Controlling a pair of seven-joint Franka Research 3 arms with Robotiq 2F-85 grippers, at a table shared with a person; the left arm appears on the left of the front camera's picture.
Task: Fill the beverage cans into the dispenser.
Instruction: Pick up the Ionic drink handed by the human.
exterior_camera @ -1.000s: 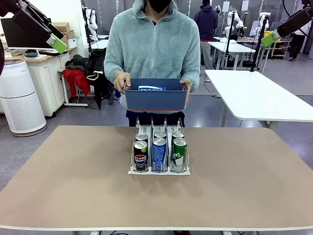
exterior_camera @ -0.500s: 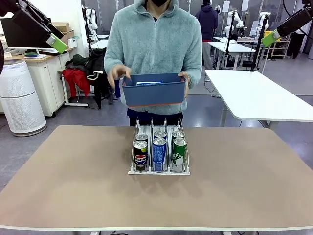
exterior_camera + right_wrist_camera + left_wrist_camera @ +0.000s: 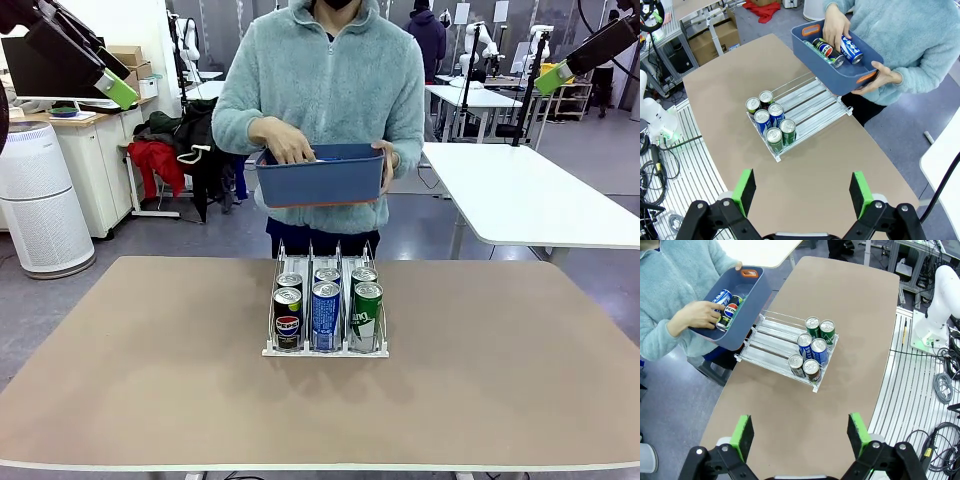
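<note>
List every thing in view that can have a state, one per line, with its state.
left gripper: open, empty, held high.
right gripper: open, empty, held high.
dispenser: rear of its lanes bare.
six cans: upright, two per lane, at the front.
blue bin: held up in the air.
loose cans: lying inside the bin.
holding hand: gripping the bin's end.
reaching hand: inside the bin.

Black Pepsi can (image 3: 288,320), blue can (image 3: 326,315), green can (image 3: 367,317), all silver-topped; dark blue bin (image 3: 320,186), orange handles (image 3: 813,29); pale teal fleece jacket (image 3: 290,80); tan table (image 3: 150,380).
</note>
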